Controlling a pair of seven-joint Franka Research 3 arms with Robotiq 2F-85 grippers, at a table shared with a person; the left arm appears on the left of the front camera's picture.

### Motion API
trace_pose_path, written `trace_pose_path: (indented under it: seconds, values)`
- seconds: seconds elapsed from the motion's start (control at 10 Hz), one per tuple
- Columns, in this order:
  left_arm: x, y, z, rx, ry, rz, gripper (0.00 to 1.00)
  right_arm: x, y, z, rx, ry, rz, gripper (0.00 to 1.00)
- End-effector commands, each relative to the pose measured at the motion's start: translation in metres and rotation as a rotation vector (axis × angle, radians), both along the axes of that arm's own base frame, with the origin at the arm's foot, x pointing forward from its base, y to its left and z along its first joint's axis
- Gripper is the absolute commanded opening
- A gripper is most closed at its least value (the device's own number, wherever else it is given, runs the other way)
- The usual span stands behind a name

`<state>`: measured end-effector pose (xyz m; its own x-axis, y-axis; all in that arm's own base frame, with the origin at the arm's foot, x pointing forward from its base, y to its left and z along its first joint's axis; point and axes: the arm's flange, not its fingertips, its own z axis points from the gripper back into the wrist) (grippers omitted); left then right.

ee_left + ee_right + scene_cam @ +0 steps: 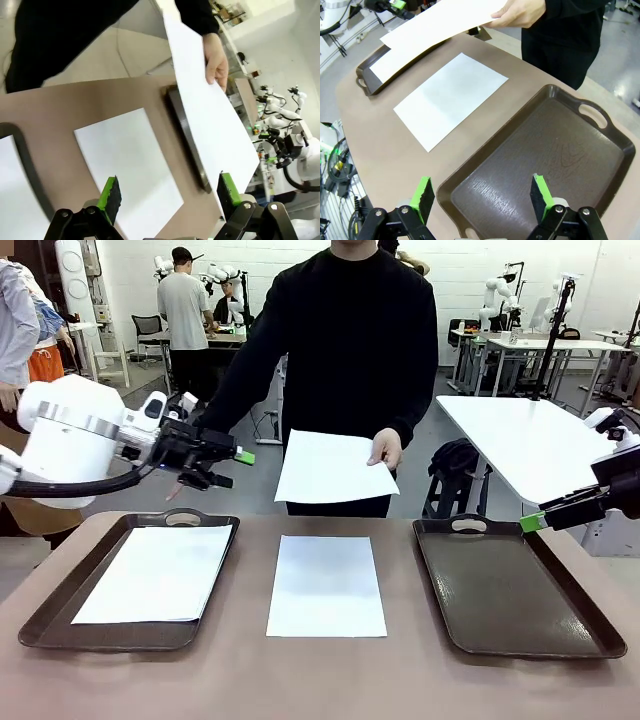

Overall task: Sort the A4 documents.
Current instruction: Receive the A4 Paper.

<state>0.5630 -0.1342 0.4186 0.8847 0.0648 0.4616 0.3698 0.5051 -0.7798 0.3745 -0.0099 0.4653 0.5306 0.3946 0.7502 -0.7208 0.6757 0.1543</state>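
A person across the table holds one A4 document [333, 468] [210, 100] [435, 22] in a hand [385, 450] above the table's far edge. A second sheet [327, 585] [450, 100] [125, 160] lies flat on the table's middle. A third sheet [155, 575] rests in the left brown tray [40, 625]. My left gripper [232, 468] [170, 192] hovers open above the left tray's far end, beside the held sheet, with nothing between its fingers. My right gripper [535, 520] [482, 195] stands open and empty over the right tray [510, 590] [545, 160].
The right tray holds nothing. The brown table [320, 680] has bare strips between trays and along the front edge. Behind the person stand a white table [530, 440], other benches and people farther off.
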Motion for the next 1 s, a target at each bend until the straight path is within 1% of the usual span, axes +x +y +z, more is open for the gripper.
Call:
trace_pose_path:
  seconds: [0.0,0.3,0.4,0.7,0.9]
  values:
    - [0.020,-0.010,-0.004,-0.110,0.033,-0.002,1.00,0.005,0.000,-0.003,0.024,-0.015,0.013,1.00]
    - [0.038,-0.037,-0.020,-0.224,0.104,-0.033,1.00,0.005,0.000,-0.003,0.024,-0.015,0.013,1.00]
    - [0.041,-0.043,-0.021,-0.258,0.121,-0.042,1.00,0.005,0.000,-0.003,0.024,-0.015,0.013,1.00]
    - [0.049,-0.058,-0.023,-0.296,0.143,-0.072,1.00,0.005,0.000,-0.003,0.024,-0.015,0.013,1.00]
    - [0.051,-0.063,-0.024,-0.317,0.135,-0.112,1.00,0.005,0.000,-0.003,0.024,-0.015,0.013,1.00]
